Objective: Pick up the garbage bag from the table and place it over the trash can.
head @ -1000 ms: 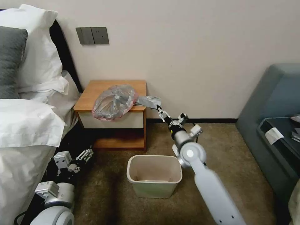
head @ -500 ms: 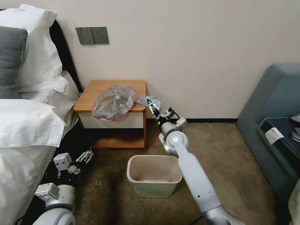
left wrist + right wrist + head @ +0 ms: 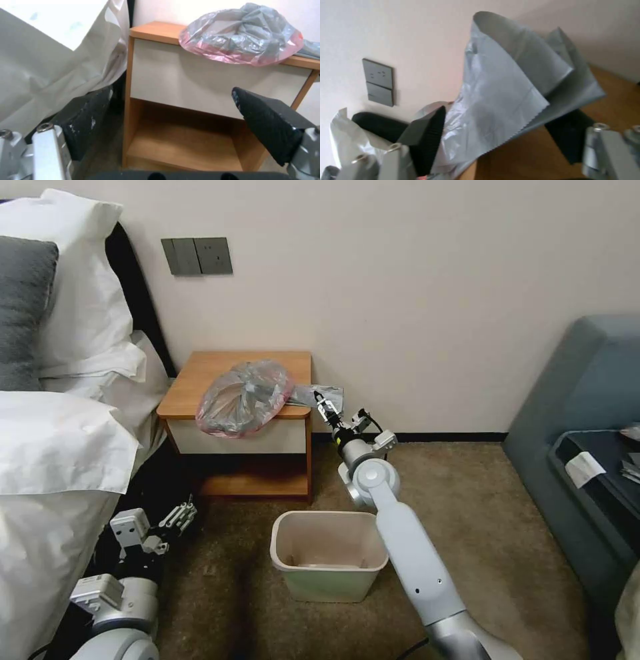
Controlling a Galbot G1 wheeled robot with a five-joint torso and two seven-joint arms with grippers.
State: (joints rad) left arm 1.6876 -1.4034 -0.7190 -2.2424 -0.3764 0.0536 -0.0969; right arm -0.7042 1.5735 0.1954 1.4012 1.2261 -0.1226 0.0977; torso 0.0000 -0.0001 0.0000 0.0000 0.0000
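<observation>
The garbage bag point(image 3: 245, 397) lies crumpled on the orange-brown top of the table point(image 3: 207, 370), bunched toward the front right corner. Its pink-red edge drapes slightly over the white drawer front. A flat grey flap of the bag sticks out past the table's right edge toward the wall.

The right end effector point(image 3: 322, 403) is extended from the floor side up to that flap, at the table's right front corner. In the right wrist view the garbage bag point(image 3: 506, 90) flap lies between the two black fingers point(image 3: 426, 135), which stand fairly wide apart with the plastic sheet passing through the gap. One finger lies against the sheet; whether the other presses on it cannot be told, so a firm grip is not confirmed.

The left end effector point(image 3: 175, 515) is parked low beside the bed point(image 3: 60, 447), well apart from the bag, pointing toward the table's lower shelf. In the left wrist view its fingers point(image 3: 266, 117) are spread wide with nothing between them; the garbage bag point(image 3: 240, 35) and table point(image 3: 156, 31) are seen ahead of it.

The trash can point(image 3: 329, 555) stands upright on the carpet point(image 3: 507, 553) in front of the table, just beside the right arm's forearm, its mouth open and uncovered. A blue-grey sofa point(image 3: 587, 400) stands at the right.
</observation>
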